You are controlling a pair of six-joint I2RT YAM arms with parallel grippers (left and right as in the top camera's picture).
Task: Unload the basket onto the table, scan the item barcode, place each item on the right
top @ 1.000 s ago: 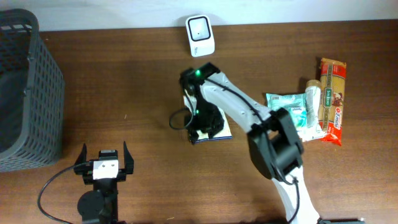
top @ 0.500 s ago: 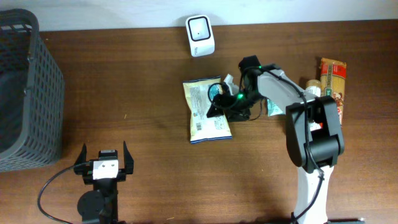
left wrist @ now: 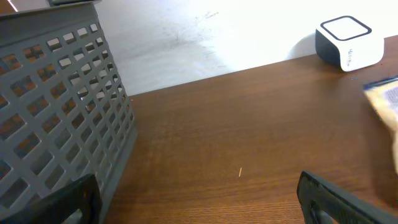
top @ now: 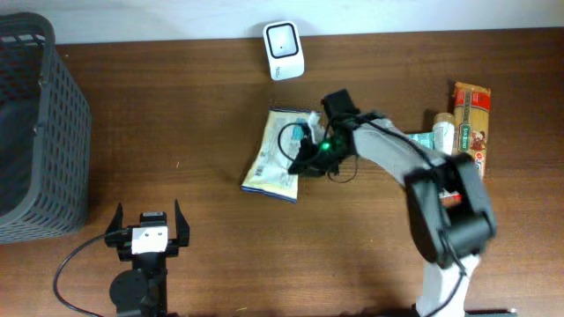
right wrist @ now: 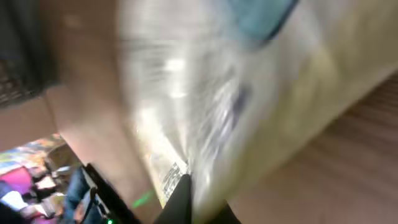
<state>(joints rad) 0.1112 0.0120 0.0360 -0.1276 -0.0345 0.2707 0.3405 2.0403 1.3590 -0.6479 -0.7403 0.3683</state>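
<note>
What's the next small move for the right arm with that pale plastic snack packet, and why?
Probably flip the pale plastic snack packet over and let it go on the table. The right gripper looks shut on the packet's edge, and the packet sits apart from the scanner.

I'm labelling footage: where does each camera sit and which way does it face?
Overhead: above the table, looking straight down; right arm, left hand, right hand at the bag.
Left wrist: low, facing basket and scanner; own fingers at bottom.
Right wrist: tight against the bag, blurred; one dark finger.
Shared: overhead and left wrist both show basket and scanner.
</note>
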